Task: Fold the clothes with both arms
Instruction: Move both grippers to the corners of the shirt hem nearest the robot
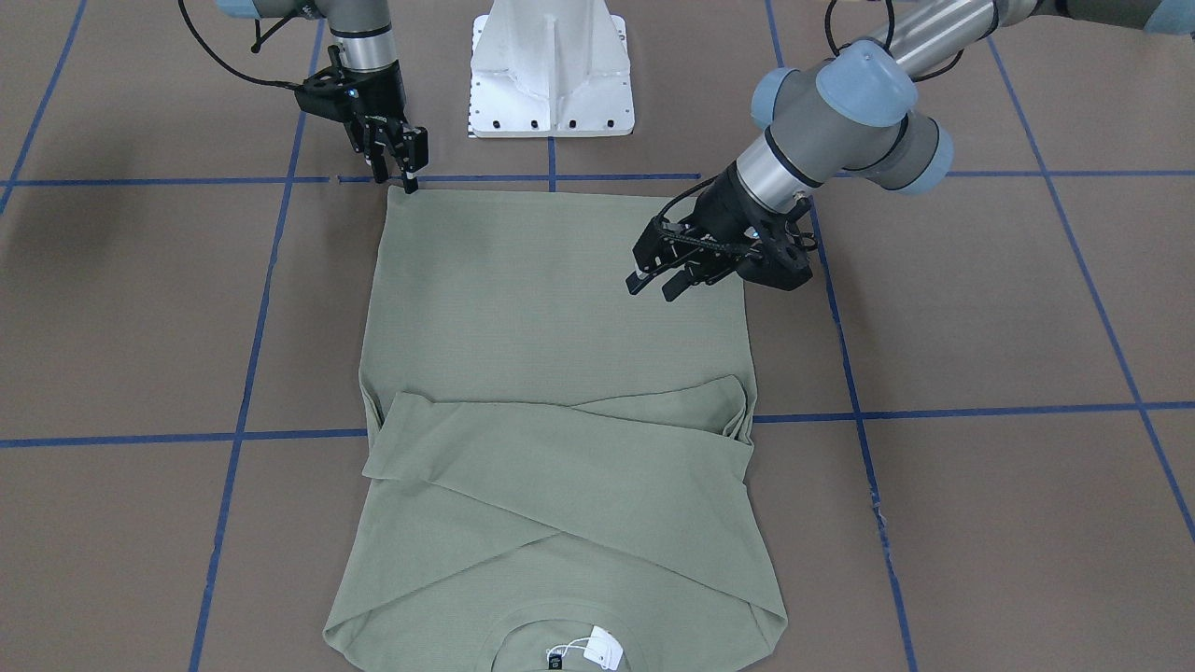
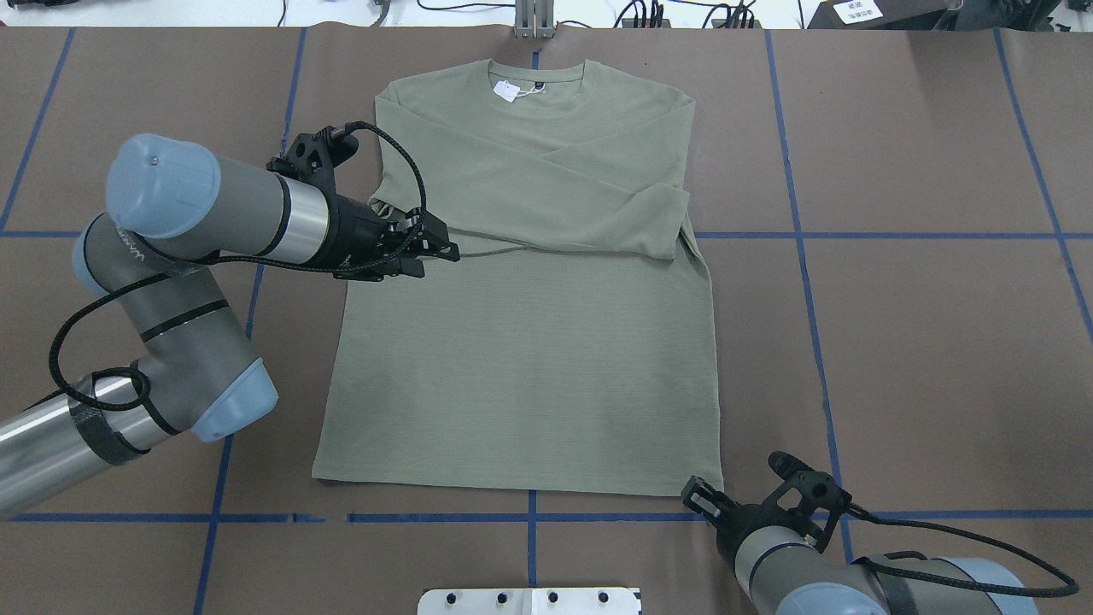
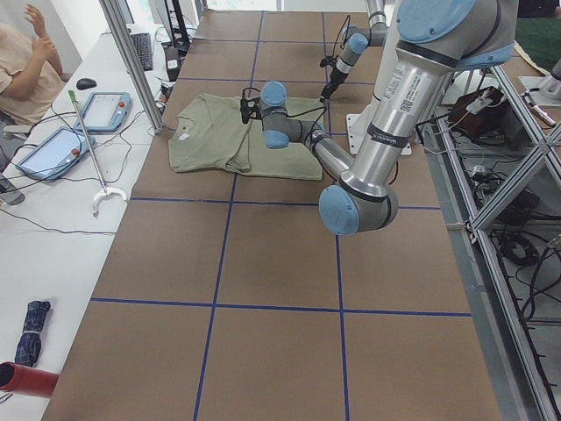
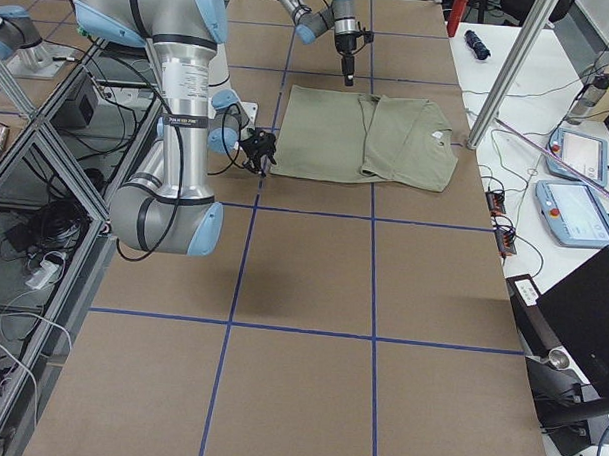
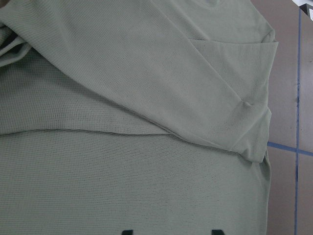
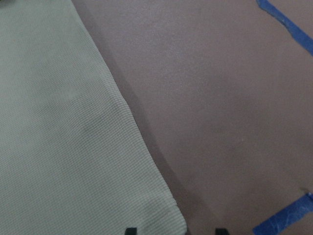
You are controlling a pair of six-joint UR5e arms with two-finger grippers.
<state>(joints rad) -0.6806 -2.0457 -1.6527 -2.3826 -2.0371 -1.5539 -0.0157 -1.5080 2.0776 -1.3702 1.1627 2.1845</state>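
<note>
The clothes are one sage-green long-sleeved shirt (image 1: pixel 551 308) (image 2: pixel 529 359) lying flat on the brown table. Both sleeves are crossed over the chest, and a white hang tag (image 1: pixel 597 649) (image 2: pixel 508 90) sits at the collar. My left gripper (image 1: pixel 656 285) (image 2: pixel 440 259) hovers open over the shirt's body just below the folded sleeves, near its left edge; the left wrist view shows the sleeve fold (image 5: pixel 146 98). My right gripper (image 1: pixel 409 182) (image 2: pixel 700 495) stands open at the hem corner (image 6: pixel 171 220) on my right, its fingertips on either side of that corner.
The white pedestal base (image 1: pixel 551 75) (image 2: pixel 529 600) stands just behind the hem. Blue tape lines (image 1: pixel 551 177) grid the brown table cover. On a side bench are tablets (image 3: pixel 105 110) and cables, a person (image 3: pixel 22 61) sits at it, and a metal post (image 3: pixel 131 61) rises beside it.
</note>
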